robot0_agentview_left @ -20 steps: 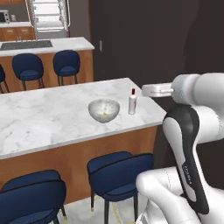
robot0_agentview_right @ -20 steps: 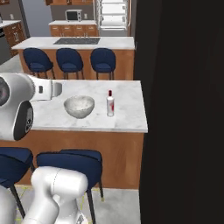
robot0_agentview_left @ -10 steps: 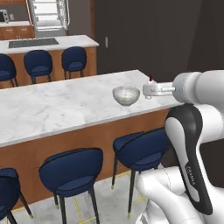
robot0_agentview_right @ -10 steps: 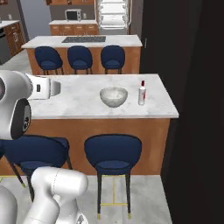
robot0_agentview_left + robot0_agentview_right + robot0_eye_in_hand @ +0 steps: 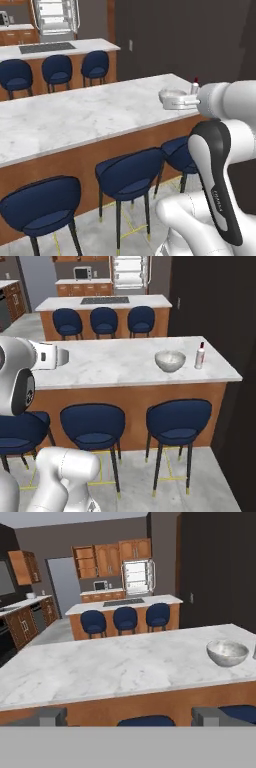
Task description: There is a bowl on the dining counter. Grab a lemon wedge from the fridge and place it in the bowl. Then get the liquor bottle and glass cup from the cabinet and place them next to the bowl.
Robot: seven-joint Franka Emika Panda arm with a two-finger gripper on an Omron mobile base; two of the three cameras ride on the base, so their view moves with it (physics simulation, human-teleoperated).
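The pale grey bowl [image 5: 170, 360] stands near the right end of the dining counter [image 5: 110, 363], with the whitish red-capped liquor bottle [image 5: 200, 355] upright just to its right. In the hand view the bowl [image 5: 227, 652] sits at the right, well beyond my gripper [image 5: 130, 716]. The gripper hangs over the counter's near edge, its fingertips [image 5: 50, 716] wide apart and nothing between them. In the left base view my hand overlaps the bowl and the bottle's red cap [image 5: 195, 80] peeks out behind it. The open fridge [image 5: 137, 577] is far back. The lemon wedge is in the bowl, and the glass cup is out of view.
Dark blue stools [image 5: 92, 423] line the near side of the dining counter. Behind it stands the island with a black cooktop [image 5: 105, 301] and three more stools [image 5: 104, 318]. Wooden wall cabinets [image 5: 110, 559] flank the fridge. A dark wall [image 5: 215, 301] closes the right side.
The whole picture has shifted as the base drove left along the dining counter, so the bowl and bottle now sit further right in the views. The gripper stays open.
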